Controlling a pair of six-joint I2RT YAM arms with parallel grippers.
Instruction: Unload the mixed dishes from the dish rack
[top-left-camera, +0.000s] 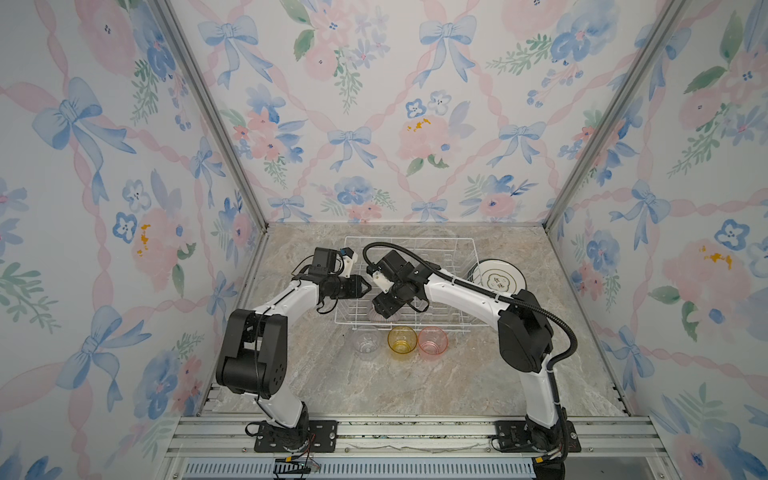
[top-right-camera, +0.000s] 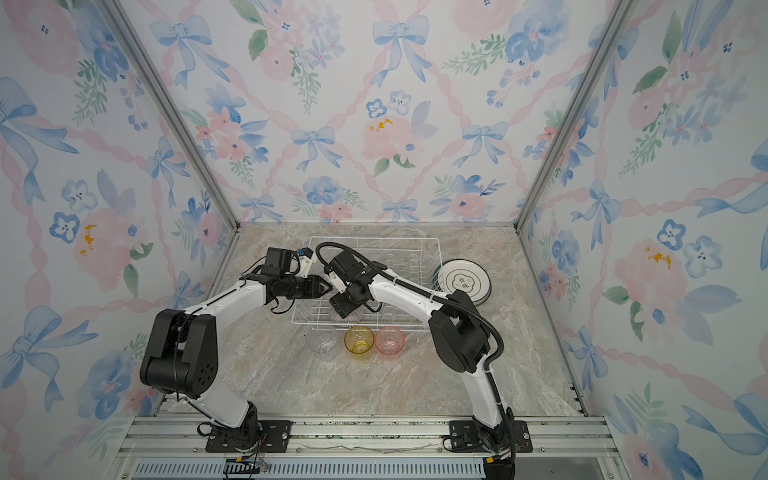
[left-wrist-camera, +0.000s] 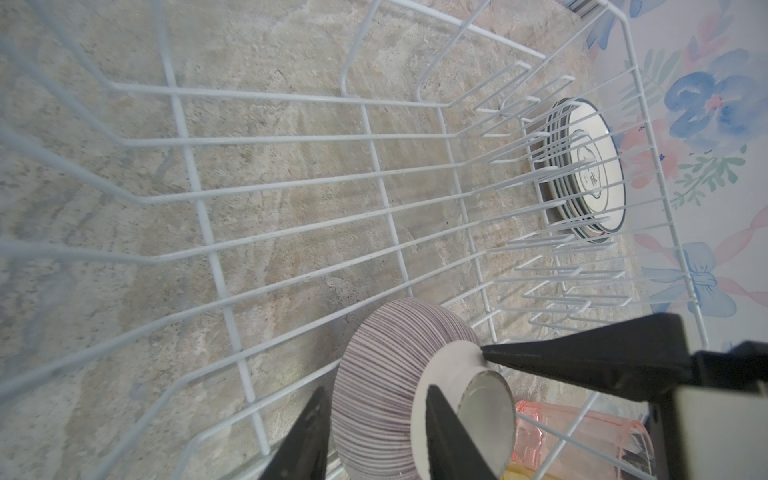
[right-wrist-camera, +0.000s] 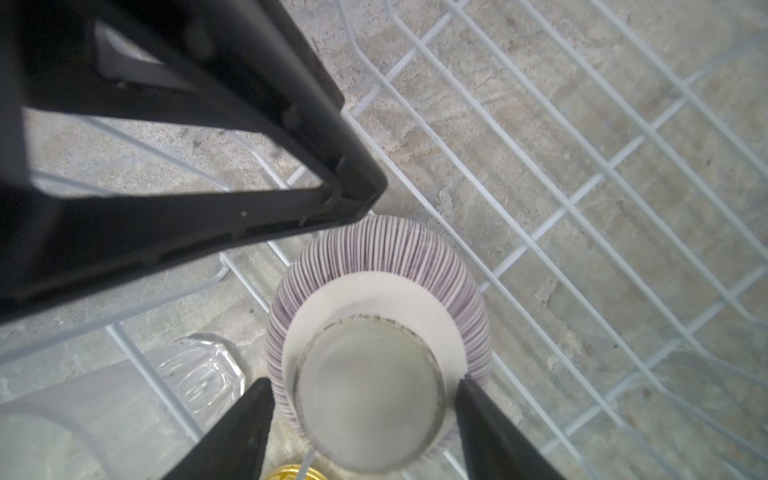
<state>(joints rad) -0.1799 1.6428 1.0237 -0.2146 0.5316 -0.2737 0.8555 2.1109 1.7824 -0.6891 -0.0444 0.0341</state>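
Nearest the lens in both top views, a ribbed aluminium rail (top-left-camera: 415, 430) carries the two arm bases. Beyond it lies the desk (top-left-camera: 415, 386), a matt slab veined like marble. Three translucent cups stand upright in a row on it, just before the near wall of the dish rack (top-left-camera: 409, 238): a clear tumbler (top-left-camera: 366, 345), a yellow tumbler (top-left-camera: 402, 339) and a pink tumbler (top-left-camera: 433, 341). The rack is a rectangular basket of thin white wire, with prongs along its right side. Outside it, just beside that side, a stack of round white plates (top-left-camera: 500, 279) with dark rims rests on the desk. The left hand (top-left-camera: 367, 286) points into the rack from the left. The right hand (top-left-camera: 384, 311) hangs over the striped bowl (top-left-camera: 381, 319), which sits upside down near the rack's front wall.

In the left wrist view, the left hand's tapered black fingers (left-wrist-camera: 307, 432) stand partly apart and hold nothing. The bowl's domed wall, finely lined in purple and white, lies just past them. One finger of the right hand touches the bowl's plain pale foot.

In the right wrist view, the right hand's fingers (right-wrist-camera: 490, 432) stand apart astride that round foot, one tip touching its edge, not clamped. The left hand's tip sits just beside the bowl's wall.
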